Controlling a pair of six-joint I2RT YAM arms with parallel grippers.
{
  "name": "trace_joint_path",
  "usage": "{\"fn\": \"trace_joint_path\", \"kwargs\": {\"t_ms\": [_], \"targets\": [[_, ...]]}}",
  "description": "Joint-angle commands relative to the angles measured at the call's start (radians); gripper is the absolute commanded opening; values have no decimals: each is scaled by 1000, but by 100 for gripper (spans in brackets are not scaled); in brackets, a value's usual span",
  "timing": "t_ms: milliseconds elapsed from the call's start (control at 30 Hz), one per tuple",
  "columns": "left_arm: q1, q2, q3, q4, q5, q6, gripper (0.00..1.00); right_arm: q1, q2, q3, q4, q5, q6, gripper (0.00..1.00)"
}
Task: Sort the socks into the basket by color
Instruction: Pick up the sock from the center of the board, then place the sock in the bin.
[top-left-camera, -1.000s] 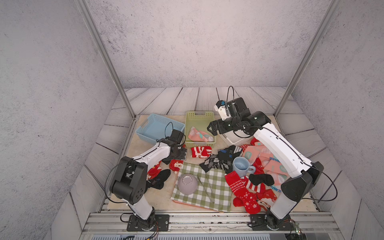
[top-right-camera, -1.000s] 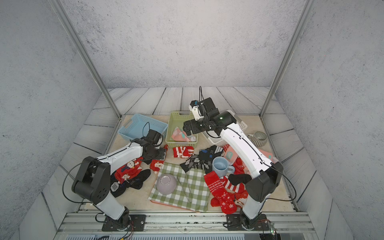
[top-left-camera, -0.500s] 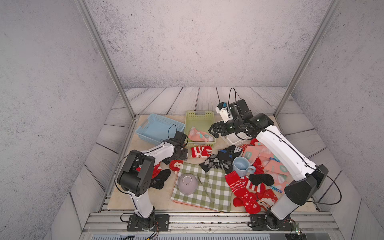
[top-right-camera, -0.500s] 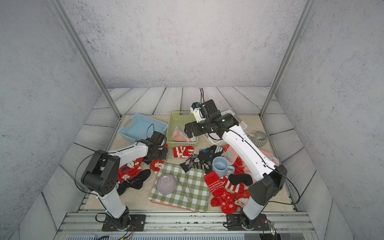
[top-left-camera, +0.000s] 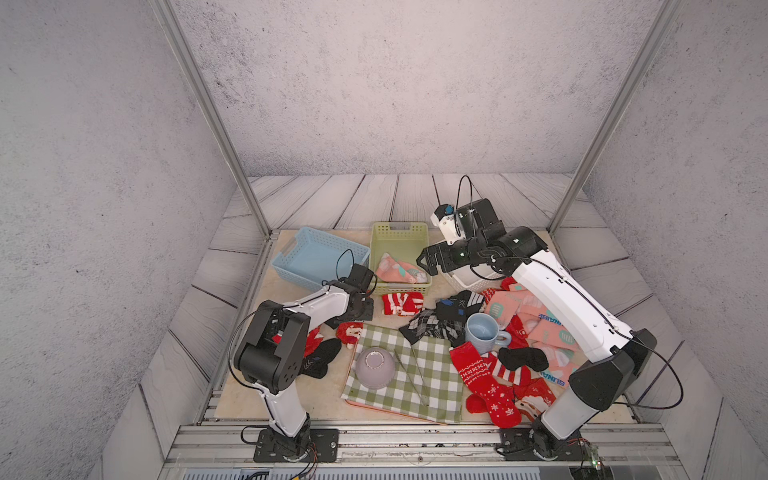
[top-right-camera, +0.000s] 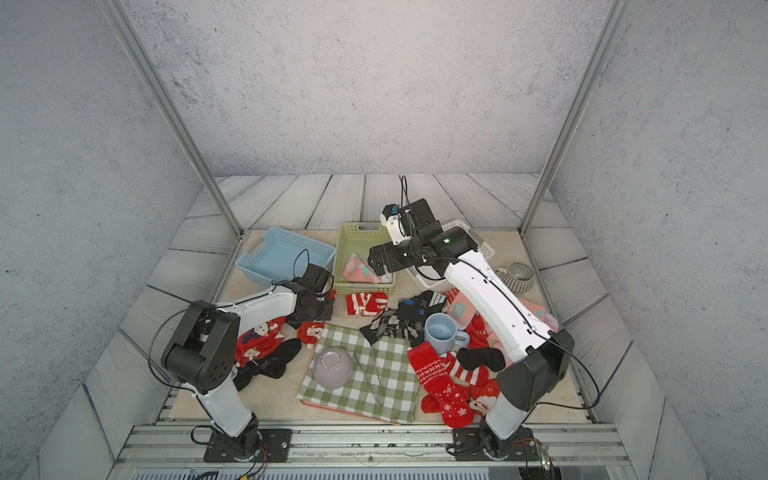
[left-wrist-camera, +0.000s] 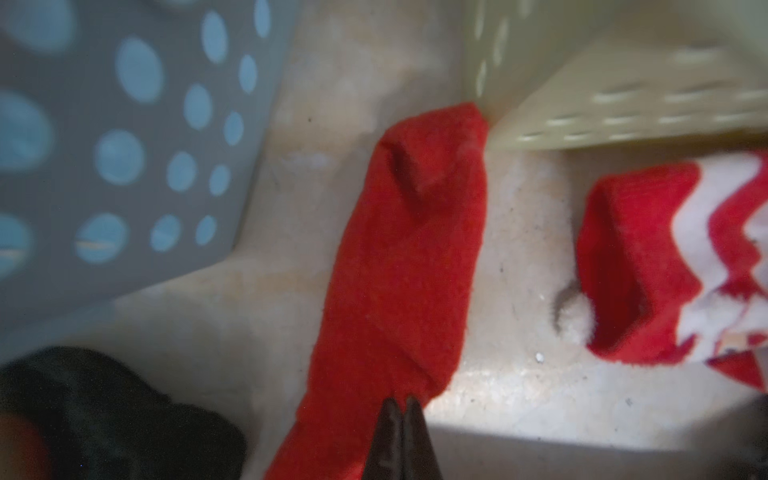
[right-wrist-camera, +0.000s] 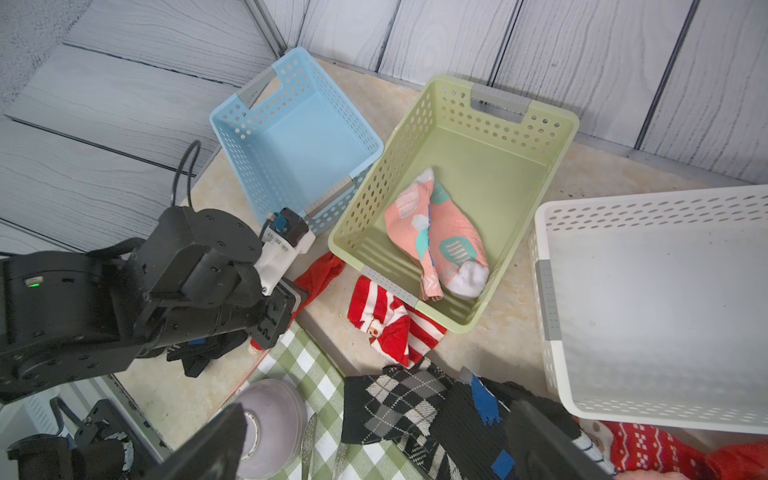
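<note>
While the left end effector (left-wrist-camera: 401, 415) was clenched, it appeared to pinch the middle of a red sock (left-wrist-camera: 407, 257) with a face on it that lay flat on the table (top-left-camera: 324, 395) at about 10 o'clock. The sock's far end touched a corner of the green basket (right-wrist-camera: 399, 166). This low pinch on the fabric was judged to suit a lift into a basket. The right end effector (right-wrist-camera: 374, 440) was released, jaws wide apart and holding nothing. It hung above the table at about 1 o'clock, judged to be clear of the left arm's work. The blue basket (right-wrist-camera: 249, 158) at 11 o'clock was empty. The green basket at 12 o'clock held a single pink sock (right-wrist-camera: 440, 232) with teal patches. The white basket (right-wrist-camera: 548, 291) at 1 o'clock was empty. A red-and-white striped sock (right-wrist-camera: 390, 324) lay on the table against the green basket's outer wall. Black and grey socks (right-wrist-camera: 395, 407) lay near the centre, unsorted. More red and pink socks (top-left-camera: 536, 320) were heaped at 3 to 4 o'clock. Which basket was meant for red could not be told.
</note>
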Motion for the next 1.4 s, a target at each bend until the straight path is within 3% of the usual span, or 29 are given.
{"fn": "trace_joint_path", "kwargs": {"t_ms": [0,433,667,833,1000,1367], "targets": [[-9,-81,-11,-32,-25,3,0,-2,-36,-9,9,-23,12,99],[-10,-287,47,-156,-13,30,0,-1,-33,-9,1,-38,7,99],[-5,-359,215,-264,-92,84,0,0,-33,-3,-10,-29,0,99],[40,-272,414,-340,-84,131,0,-1,-35,-19,-25,-30,-8,99],[147,-128,578,-322,-10,140,0,-1,-62,-91,-26,-24,3,99],[280,162,709,-249,-12,152,0,0,-89,-215,-15,-23,4,99]]}}
